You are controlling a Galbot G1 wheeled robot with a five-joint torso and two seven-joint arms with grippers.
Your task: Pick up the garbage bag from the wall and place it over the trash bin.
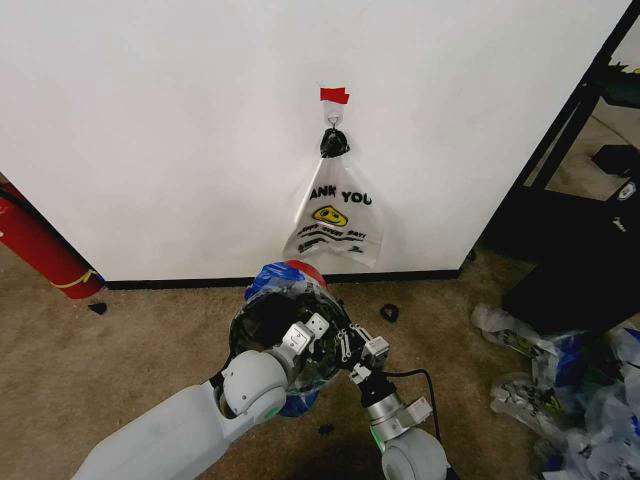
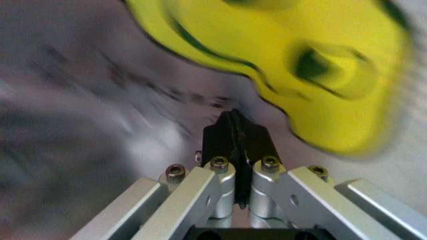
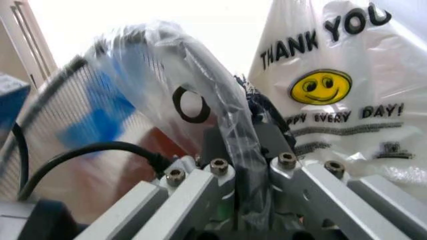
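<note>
The trash bin (image 1: 262,322), black mesh, stands on the carpet just before the wall (image 1: 150,120). The garbage bag (image 1: 268,280), see-through plastic with blue patches, is draped over the bin's rim. My right gripper (image 1: 350,352) is at the rim's near right side. In the right wrist view this gripper (image 3: 243,145) is shut on a strip of the garbage bag (image 3: 133,75), beside the bin's mesh (image 3: 53,105). My left gripper (image 1: 312,335) reaches down inside the bin; its pads (image 2: 230,135) are pressed together with nothing seen between them.
A white "THANK YOU" bag (image 1: 335,215) with a yellow smiley hangs from a hook (image 1: 334,122) under red tape (image 1: 334,95). A red cylinder (image 1: 40,245) leans at the left. Black furniture (image 1: 570,230) and a heap of plastic bags (image 1: 560,390) lie to the right.
</note>
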